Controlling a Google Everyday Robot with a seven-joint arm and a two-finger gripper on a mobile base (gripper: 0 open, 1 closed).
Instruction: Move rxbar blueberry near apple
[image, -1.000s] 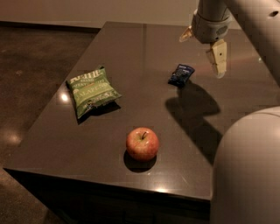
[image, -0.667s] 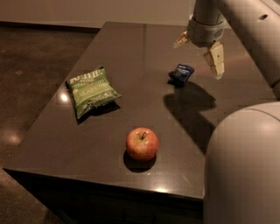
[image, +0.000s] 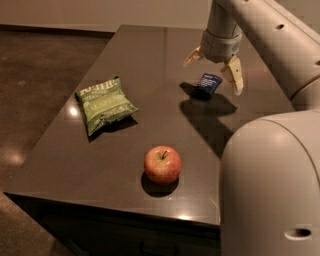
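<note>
The rxbar blueberry (image: 207, 83), a small dark navy wrapper, lies on the dark table (image: 150, 70) at the right-centre. The red apple (image: 162, 164) with a short stem sits near the table's front edge, well apart from the bar. My gripper (image: 212, 69) hangs open just above the bar, one finger (image: 192, 56) on its left and the other finger (image: 234, 76) on its right, holding nothing.
A green chip bag (image: 103, 103) lies on the left of the table. My arm (image: 270, 35) comes in from the upper right and its large pale body (image: 270, 185) fills the lower right. The floor drops off to the left.
The gripper has moved left and down, from the right of the bar to directly above it, with the fingers now on either side of it.
</note>
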